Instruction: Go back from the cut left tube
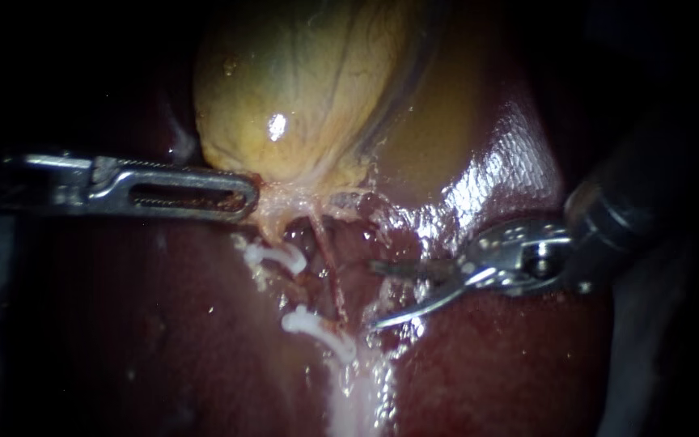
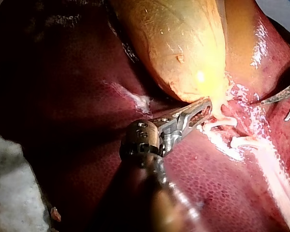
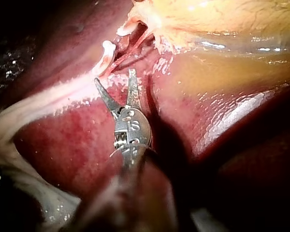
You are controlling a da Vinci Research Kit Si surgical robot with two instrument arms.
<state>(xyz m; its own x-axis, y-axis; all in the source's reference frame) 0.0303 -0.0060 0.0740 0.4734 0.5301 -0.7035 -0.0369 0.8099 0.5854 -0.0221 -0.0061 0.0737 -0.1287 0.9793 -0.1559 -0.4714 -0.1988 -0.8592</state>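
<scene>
Endoscope view: left instrument (image 1: 246, 198) jaws clamp the gallbladder (image 1: 301, 89) neck; right instrument (image 1: 377, 295) blades parted, empty, near 2 clips (image 1: 307, 323).

Shaft of the right instrument (image 1: 375, 294) blurs dark, apparently cut off at the edge.

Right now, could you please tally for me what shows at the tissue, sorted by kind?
2 instruments: left instrument, right instrument
2 white clips
1 gallbladder
1 liver
Total: 6
</scene>
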